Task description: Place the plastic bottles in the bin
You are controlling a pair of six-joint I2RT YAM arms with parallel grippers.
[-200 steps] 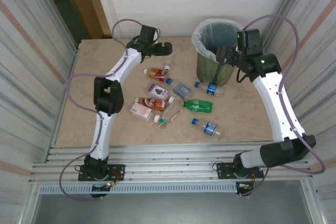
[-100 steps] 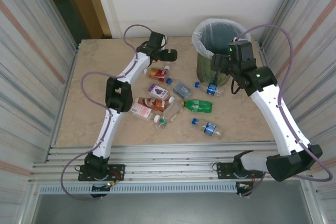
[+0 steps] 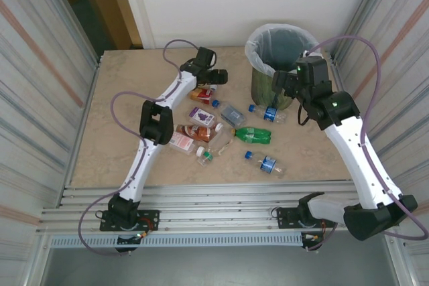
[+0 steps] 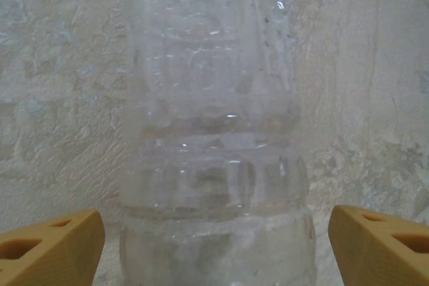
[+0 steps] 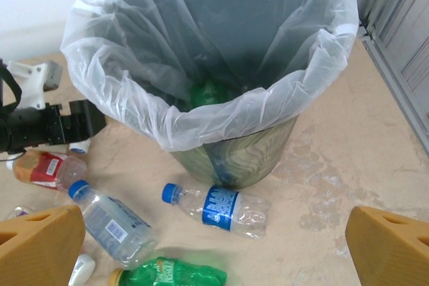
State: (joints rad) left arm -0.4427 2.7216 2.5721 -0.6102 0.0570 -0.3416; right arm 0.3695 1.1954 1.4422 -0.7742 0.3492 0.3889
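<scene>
Right claw (image 5: 214,240) near bin (image 5: 236,155), bottle (image 5: 210,92) inside

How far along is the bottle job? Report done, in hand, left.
Done: something green lies inside the bin. In hand: left pincer open astride a clear bottle, not gripping; right pincer open and empty by the bin. Left: about nine bottles lie on the table.

No text is legible; the blue-labelled bottle (image 5: 221,209) beside the bin (image 5: 231,159) carries white print too small to read.
</scene>
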